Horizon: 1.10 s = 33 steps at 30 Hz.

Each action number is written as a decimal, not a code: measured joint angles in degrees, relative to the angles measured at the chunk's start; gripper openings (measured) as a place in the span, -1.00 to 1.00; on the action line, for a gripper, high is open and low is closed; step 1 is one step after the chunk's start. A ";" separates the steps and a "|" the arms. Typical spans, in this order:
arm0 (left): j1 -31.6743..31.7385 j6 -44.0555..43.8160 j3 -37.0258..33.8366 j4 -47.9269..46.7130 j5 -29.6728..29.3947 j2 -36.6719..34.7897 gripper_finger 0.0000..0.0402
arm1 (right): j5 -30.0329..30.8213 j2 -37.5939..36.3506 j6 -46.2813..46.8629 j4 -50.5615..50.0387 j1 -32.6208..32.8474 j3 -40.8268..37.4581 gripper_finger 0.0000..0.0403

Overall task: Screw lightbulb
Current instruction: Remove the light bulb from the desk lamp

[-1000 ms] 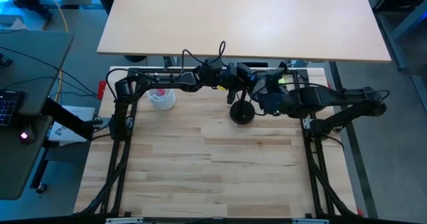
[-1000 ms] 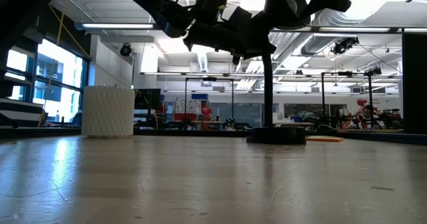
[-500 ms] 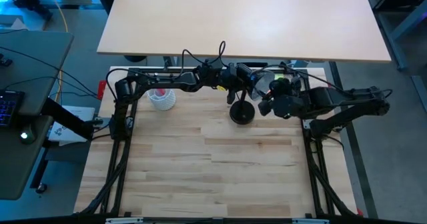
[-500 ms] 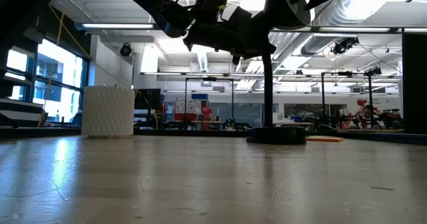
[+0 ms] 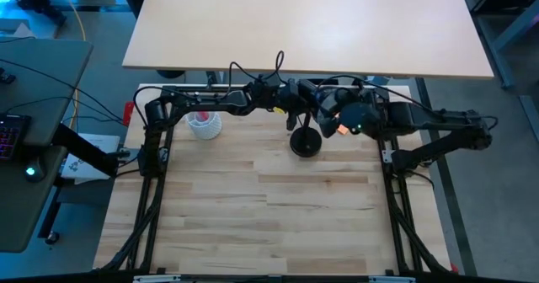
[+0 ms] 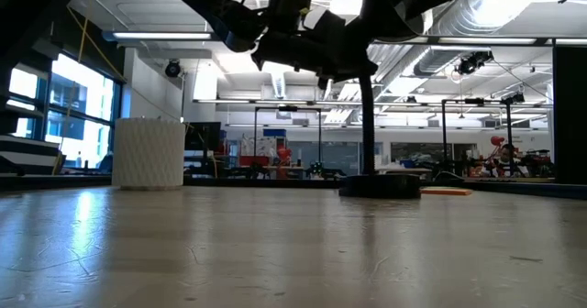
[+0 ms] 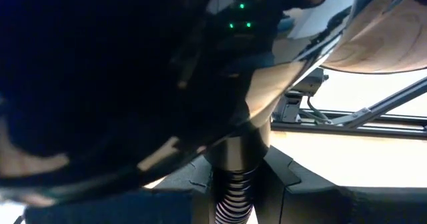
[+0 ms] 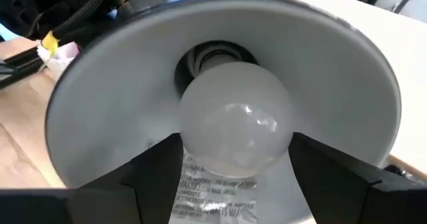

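Wooden table (image 5: 269, 207), butcher-block top, carrying a black desk lamp at its far centre: round base (image 5: 305, 143), upright stem (image 6: 368, 125), and a shade (image 8: 220, 71) whose white interior fills the right wrist view. Left arm reaches in from the table's far left; left gripper (image 5: 290, 98) is clamped narrowly on the lamp's flexible neck (image 7: 233, 184) just behind the shade, a steadying hold by the look of it. Right arm comes in from the far right; right gripper (image 8: 230, 161) stands with its two dark fingers (image 8: 150, 167) spread wide to either side of the lightbulb (image 8: 235, 124), apparently resting on the frosted globe, though whether they press it cannot be told. The lightbulb sits inside the shade, base toward the socket (image 8: 213, 54), globe toward the right gripper; its long axis runs straight along that gripper's line of sight. Judgement: the right gripper is the nearer and is set coaxial with the bulb, so the next move is a twist about that axis, and the seating looks unfinished. White ribbed cup (image 5: 204, 125) with pink items stands well apart, on the left.
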 joint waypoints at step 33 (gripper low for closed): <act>-0.04 -0.46 0.02 0.11 0.38 -0.01 -0.74 | 20.17 1.20 -78.89 -0.82 6.20 -0.09 0.32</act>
